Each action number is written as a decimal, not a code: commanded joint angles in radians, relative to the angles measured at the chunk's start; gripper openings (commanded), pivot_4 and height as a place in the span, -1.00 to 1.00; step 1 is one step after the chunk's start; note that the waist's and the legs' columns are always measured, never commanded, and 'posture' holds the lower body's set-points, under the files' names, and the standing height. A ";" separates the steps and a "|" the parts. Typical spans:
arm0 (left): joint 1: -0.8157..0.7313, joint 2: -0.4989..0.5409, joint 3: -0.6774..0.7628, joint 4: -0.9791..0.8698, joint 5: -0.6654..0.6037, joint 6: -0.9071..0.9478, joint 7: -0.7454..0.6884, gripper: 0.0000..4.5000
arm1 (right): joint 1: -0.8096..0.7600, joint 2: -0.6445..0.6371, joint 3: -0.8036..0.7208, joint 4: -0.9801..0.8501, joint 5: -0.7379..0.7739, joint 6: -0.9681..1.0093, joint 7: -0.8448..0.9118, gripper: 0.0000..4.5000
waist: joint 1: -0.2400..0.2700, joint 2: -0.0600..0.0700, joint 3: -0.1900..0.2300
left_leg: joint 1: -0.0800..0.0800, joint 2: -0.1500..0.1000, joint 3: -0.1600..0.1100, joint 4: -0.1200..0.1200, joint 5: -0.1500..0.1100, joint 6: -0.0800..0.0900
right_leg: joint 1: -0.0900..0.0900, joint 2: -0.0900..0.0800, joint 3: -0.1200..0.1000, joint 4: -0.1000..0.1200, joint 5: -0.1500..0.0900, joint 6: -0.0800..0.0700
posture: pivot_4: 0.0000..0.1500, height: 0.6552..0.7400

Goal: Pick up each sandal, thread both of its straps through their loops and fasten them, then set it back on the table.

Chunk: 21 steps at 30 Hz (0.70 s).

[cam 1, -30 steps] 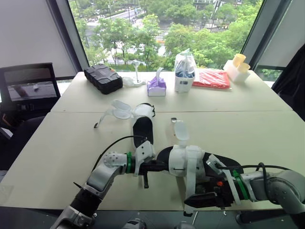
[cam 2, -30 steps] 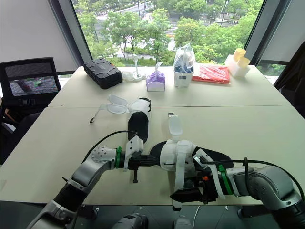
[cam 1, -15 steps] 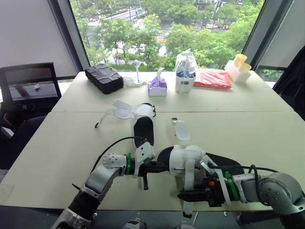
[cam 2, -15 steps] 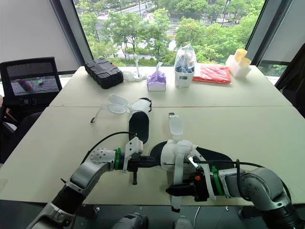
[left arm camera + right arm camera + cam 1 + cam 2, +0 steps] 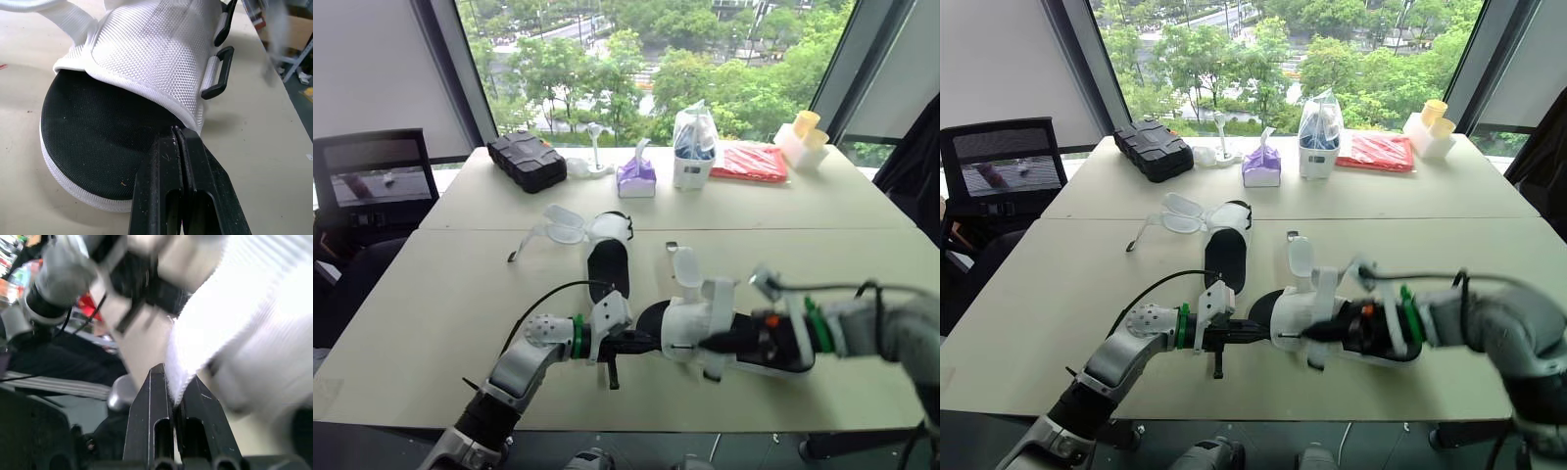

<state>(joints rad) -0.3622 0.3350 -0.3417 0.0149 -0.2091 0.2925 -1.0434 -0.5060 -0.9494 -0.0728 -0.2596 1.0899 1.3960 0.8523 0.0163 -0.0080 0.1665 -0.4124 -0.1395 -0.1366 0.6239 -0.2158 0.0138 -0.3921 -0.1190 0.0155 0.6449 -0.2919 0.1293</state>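
Note:
The near sandal, white mesh upper over a black footbed, lies near the table's front edge. My left gripper is shut on the edge of its upper at the toe end, seen close in the left wrist view; two black loops sit on the upper's side. My right gripper is shut on a white strap of this sandal, beside the upper. The second sandal lies farther back with its straps spread open.
Along the far side stand a black case, a purple tissue box, a plastic bag, a red packet and yellow cups. A black chair is at the left.
My right gripper has shut on the strap hanging past the table's front edge and swung it up and back beside the sandal's upper. The left gripper has kept its hold.

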 commanded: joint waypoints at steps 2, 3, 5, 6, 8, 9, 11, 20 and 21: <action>-0.004 -0.010 -0.017 0.018 0.007 -0.005 0.002 -1.00 | -0.175 -0.014 0.101 0.152 -0.073 -0.002 0.101 -0.98 | -0.003 0.000 0.000 | 0.000 0.000 0.000 -0.001 0.000 0.000 | 0.000 0.000 0.000 -0.001 0.000 0.000 | 1.00 1.00; -0.006 -0.012 -0.017 0.022 0.008 -0.006 0.002 -1.00 | -0.219 -0.015 0.136 0.193 -0.106 -0.021 0.130 -0.98 | -0.003 0.000 0.000 | -0.001 0.000 0.001 0.000 0.000 0.000 | -0.001 0.000 0.000 -0.001 0.000 0.000 | 1.00 1.00; -0.008 -0.015 -0.016 0.025 0.009 -0.009 0.003 -1.00 | -0.288 -0.024 0.218 0.260 -0.176 -0.064 0.206 -0.98 | -0.003 0.000 0.000 | -0.003 0.000 0.001 0.000 0.000 0.000 | -0.003 0.000 0.000 -0.001 0.000 0.000 | 1.00 1.00; -0.007 -0.016 -0.016 0.026 0.009 -0.009 0.004 -1.00 | -0.315 -0.027 0.263 0.293 -0.218 -0.092 0.246 -0.98 | -0.002 0.000 0.000 | -0.003 0.000 0.001 0.000 0.000 0.000 | -0.003 0.000 0.000 -0.001 0.000 0.000 | 1.00 1.00; -0.002 -0.015 -0.017 0.022 0.011 -0.011 0.005 -1.00 | -0.357 -0.027 0.339 0.357 -0.288 -0.132 0.316 -0.98 | -0.002 0.000 0.000 | -0.004 0.000 0.000 0.000 0.000 0.000 | -0.004 0.000 0.000 -0.001 0.000 0.000 | 1.00 1.00; 0.000 -0.014 -0.017 0.019 0.011 -0.012 0.005 -1.00 | -0.370 -0.026 0.365 0.380 -0.314 -0.146 0.344 -0.98 | -0.002 0.000 0.000 | -0.005 0.000 0.000 0.000 0.000 0.000 | -0.005 0.000 0.000 -0.001 0.000 0.000 | 1.00 1.00; 0.003 -0.014 -0.016 0.015 0.011 -0.011 0.008 -1.00 | -0.391 -0.020 0.414 0.434 -0.368 -0.178 0.402 -0.98 | -0.002 0.000 0.000 | -0.007 -0.001 0.000 0.001 0.000 0.000 | -0.006 0.000 0.000 0.000 0.000 0.000 | 1.00 1.00; 0.026 0.002 -0.009 -0.013 0.008 -0.001 0.024 -1.00 | -0.375 -0.010 0.507 0.468 -0.498 -0.219 0.523 -0.98 | -0.003 0.000 0.000 | -0.008 -0.001 0.000 0.001 0.000 0.000 | -0.009 0.000 0.000 0.001 0.000 0.000 | 1.00 1.00; 0.027 0.002 -0.011 -0.015 0.008 0.001 0.025 -1.00 | -0.375 0.000 0.504 0.479 -0.513 -0.225 0.512 -0.98 | -0.003 0.000 0.000 | -0.008 -0.001 0.000 0.001 0.000 0.000 | -0.009 0.000 0.000 0.001 0.000 0.000 | 1.00 1.00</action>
<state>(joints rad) -0.3522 0.3237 -0.3425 0.0005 -0.2085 0.2782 -1.0207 -0.8870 -0.9545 0.4264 0.2210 0.6030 1.1794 1.3694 0.0131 -0.0077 0.1664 -0.4206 -0.1403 -0.1364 0.6252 -0.2159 0.0132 -0.4011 -0.1190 0.0155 0.6462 -0.2916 0.1296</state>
